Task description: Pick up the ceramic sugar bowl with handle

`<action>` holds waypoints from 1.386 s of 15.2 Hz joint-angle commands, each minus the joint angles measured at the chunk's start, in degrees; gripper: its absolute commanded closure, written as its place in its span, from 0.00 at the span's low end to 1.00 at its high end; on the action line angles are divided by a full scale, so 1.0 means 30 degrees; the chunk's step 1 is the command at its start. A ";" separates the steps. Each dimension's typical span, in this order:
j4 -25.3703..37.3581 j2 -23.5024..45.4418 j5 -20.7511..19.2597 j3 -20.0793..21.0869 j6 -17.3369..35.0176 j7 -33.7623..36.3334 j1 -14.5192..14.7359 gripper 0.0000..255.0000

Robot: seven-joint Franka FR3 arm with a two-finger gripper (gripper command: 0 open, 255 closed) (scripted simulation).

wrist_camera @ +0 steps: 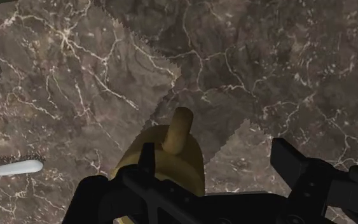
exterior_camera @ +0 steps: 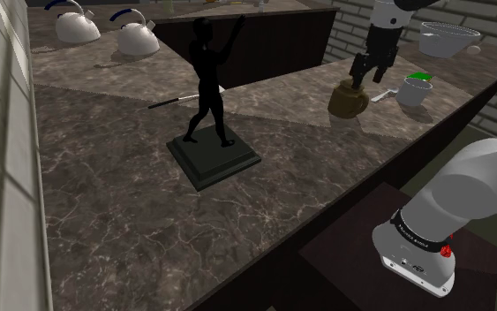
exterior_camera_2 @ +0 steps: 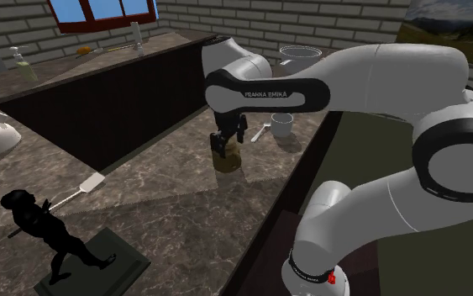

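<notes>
The sugar bowl is a squat olive-tan pot with a stubby handle, standing on the dark marble counter near the shoulder view's upper right. My black gripper hangs right over it, fingers pointing down. In the second exterior view the gripper sits on top of the bowl. In the wrist view the bowl lies under one finger, while the other finger stands well off to its side. The gripper is open, and the handle points away from the hand.
A black figurine on a square base stands mid-counter. A white cup with green contents and a spoon lie just beyond the bowl. Two white kettles and a colander stand farther back. A dark recess borders the counter.
</notes>
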 commanded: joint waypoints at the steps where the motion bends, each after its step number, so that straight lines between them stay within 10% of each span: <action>1: -0.0446 0.0562 -0.0245 -0.0510 0.0992 0.0338 -0.0526 0.00; 12: -0.2254 0.1461 -0.0599 -0.1115 0.3673 0.0701 -0.0975 0.00; 13: -0.2221 0.1492 -0.0592 -0.1112 0.3669 0.0702 -0.0968 1.00; 21: -0.2233 0.1498 -0.0597 -0.1119 0.3689 0.0698 -0.0972 1.00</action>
